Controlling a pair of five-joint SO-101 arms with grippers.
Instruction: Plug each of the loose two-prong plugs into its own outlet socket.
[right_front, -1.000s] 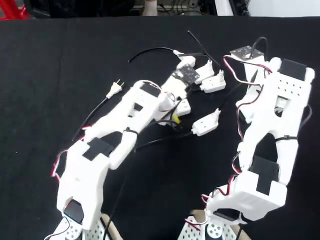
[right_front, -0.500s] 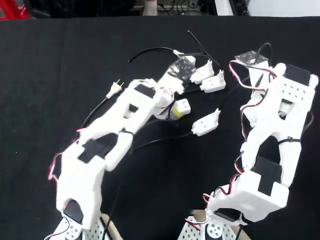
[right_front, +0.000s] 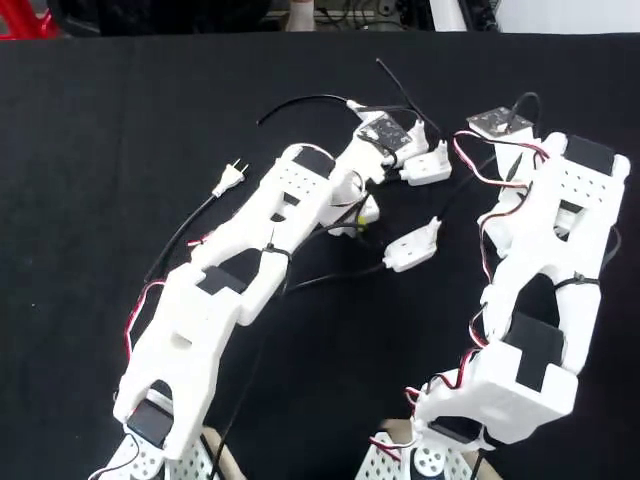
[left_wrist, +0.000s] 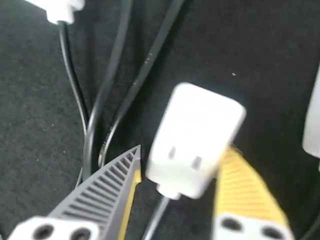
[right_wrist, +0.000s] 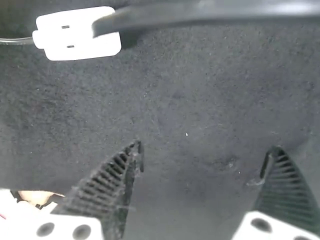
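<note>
A white outlet socket (left_wrist: 196, 134) with two slots lies between the grey finger (left_wrist: 107, 186) and the yellow finger (left_wrist: 246, 190) of my left gripper (left_wrist: 182, 150), which is open and straddles it near its cable end. From above, that socket (right_front: 369, 209) sits mid-table at the left arm's tip. A loose two-prong plug (right_front: 230, 178) on a black cable lies to its left. My right gripper (right_wrist: 204, 147) hangs open over bare mat, with another white socket (right_wrist: 77, 32) ahead of it.
Two more white sockets (right_front: 425, 166) (right_front: 411, 247) lie between the arms. Black cables (right_front: 300, 100) loop across the far middle of the black mat (right_front: 90, 150). A black cable (right_wrist: 210, 12) crosses the right wrist view.
The left arm has stretched farther forward, its wrist swinging toward the far sockets. The socket at its tip has barely shifted. The right arm has edged slightly.
</note>
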